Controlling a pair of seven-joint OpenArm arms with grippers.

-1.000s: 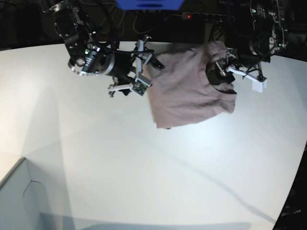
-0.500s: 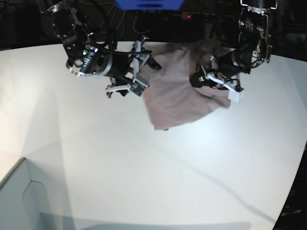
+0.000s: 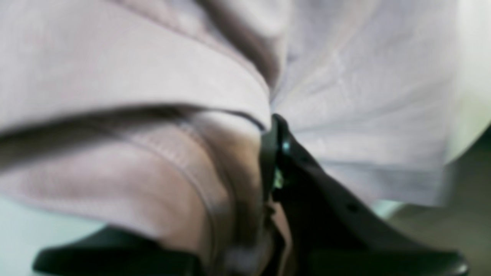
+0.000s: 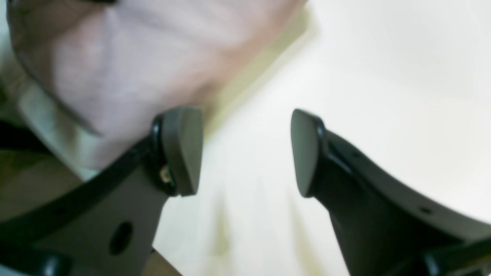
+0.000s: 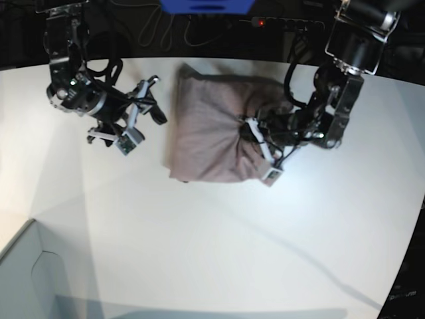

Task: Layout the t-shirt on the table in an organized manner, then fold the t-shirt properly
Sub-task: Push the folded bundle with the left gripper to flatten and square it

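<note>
Left gripper (image 5: 260,147) now clamped on a bunched fold of the mauve t-shirt (image 5: 209,126), jaws wide a sec ago; wrist view confirms fabric (image 3: 215,161) pinched at the fingertip. T-shirt dragged across the white tabletop (image 5: 219,246) toward centre-rear, now a rumpled lump w/ creases radiating from the pinch, not spread flat. Right gripper (image 5: 141,109) pulled back, well clear of the cloth, jaws apart & empty w/ bare tabletop (image 4: 383,76) between them — layout prob. just starting: needs a 2nd grab on the opposite edge to stretch it out before any fold.
</note>
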